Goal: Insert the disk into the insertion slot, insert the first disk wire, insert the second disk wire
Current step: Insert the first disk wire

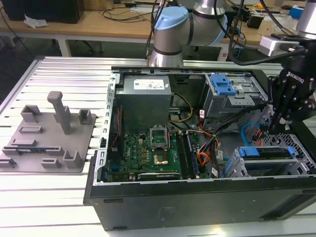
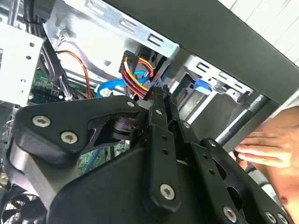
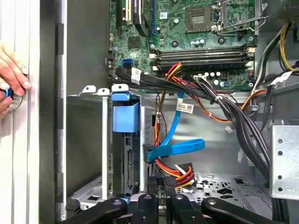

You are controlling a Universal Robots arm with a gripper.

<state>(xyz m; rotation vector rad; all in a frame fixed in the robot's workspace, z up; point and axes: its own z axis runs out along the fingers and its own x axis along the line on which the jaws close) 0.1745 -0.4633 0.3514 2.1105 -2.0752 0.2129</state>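
one gripper (image 1: 272, 123) pinches the red-and-yellow disk wire (image 3: 180, 171) just beside the disk (image 1: 262, 151), which sits in the insertion slot (image 1: 302, 160) at the case's (image 1: 197, 202) near corner, on the exterior view's right.

The gripper (image 2: 161, 93) was matt black, its links studded with bright metal screw heads. The carrier of the disk (image 3: 125, 121) was smooth, bright blue plastic, and the insertion slot (image 1: 236, 167) was dull grey perforated sheet metal. The table (image 1: 49, 197) was ribbed, pale aluminium.
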